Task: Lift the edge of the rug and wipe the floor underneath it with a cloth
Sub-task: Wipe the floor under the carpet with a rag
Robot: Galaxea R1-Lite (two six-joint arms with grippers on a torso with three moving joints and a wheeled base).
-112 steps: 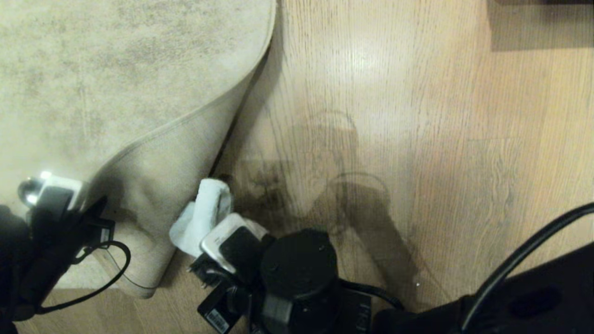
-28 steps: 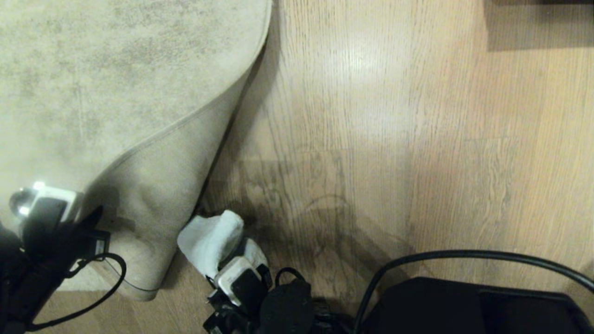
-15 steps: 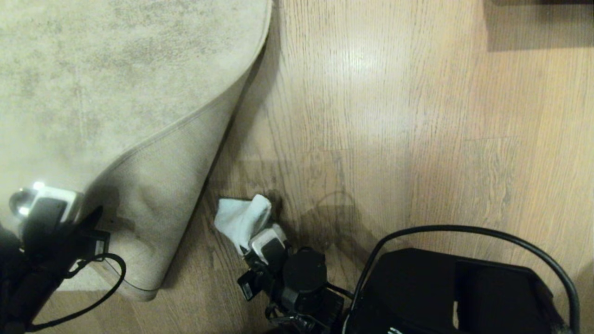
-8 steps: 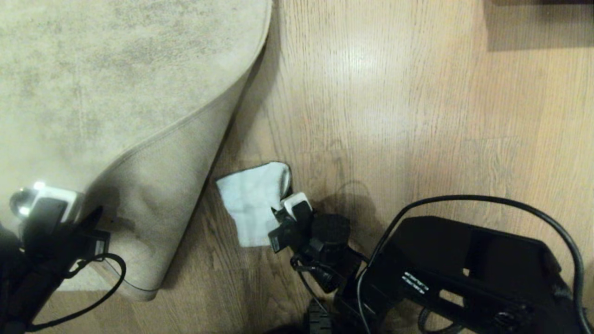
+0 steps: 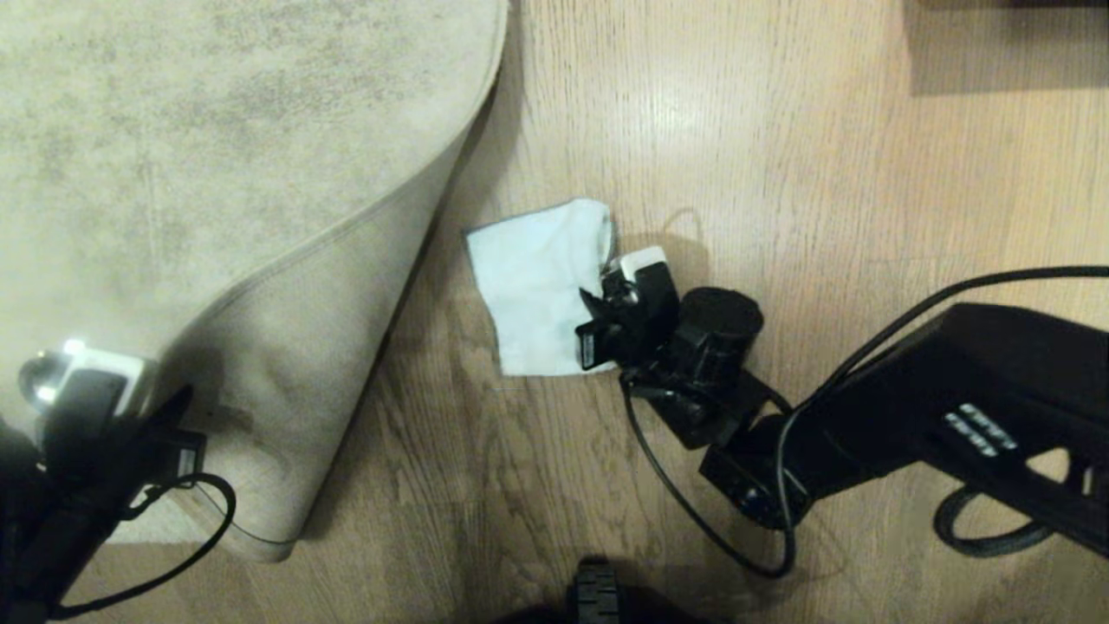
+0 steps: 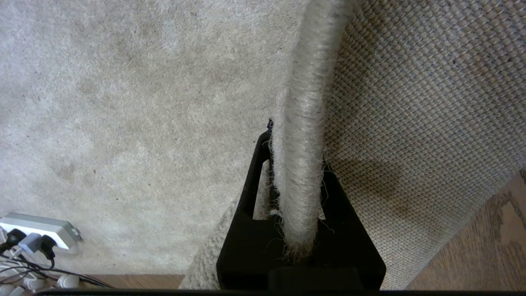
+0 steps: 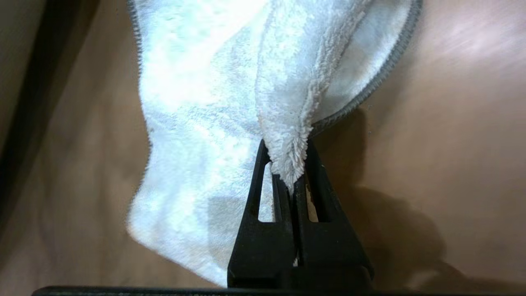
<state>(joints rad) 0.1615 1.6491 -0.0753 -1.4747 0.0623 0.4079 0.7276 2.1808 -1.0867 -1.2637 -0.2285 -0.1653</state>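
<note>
The rug edge [image 5: 346, 230] is lifted and folded over, so its paler woven underside [image 5: 295, 381] faces up. At the lower left my left gripper [image 5: 178, 416] holds the fold up. In the left wrist view it [image 6: 298, 164] is shut on the fuzzy rug edge [image 6: 306, 94]. The pale blue-green cloth [image 5: 537, 286] lies spread on the wood floor [image 5: 780, 173], just right of the fold. My right gripper [image 5: 606, 321] is shut on the cloth's right side. In the right wrist view it [image 7: 287, 164] pinches a ridge of the cloth [image 7: 197, 102], and the rest lies flat on the floor [image 7: 452, 123].
A white power strip with plugs and cables [image 6: 37, 230] sits by the rug's near border in the left wrist view. A dark shape [image 5: 1005, 43] fills the top right corner. The right arm's cable [image 5: 693, 511] loops over the floor.
My right gripper has swept the cloth away from me and to the right over the bared floor, and the cloth has spread out flat. The left gripper and the rug have stayed still.
</note>
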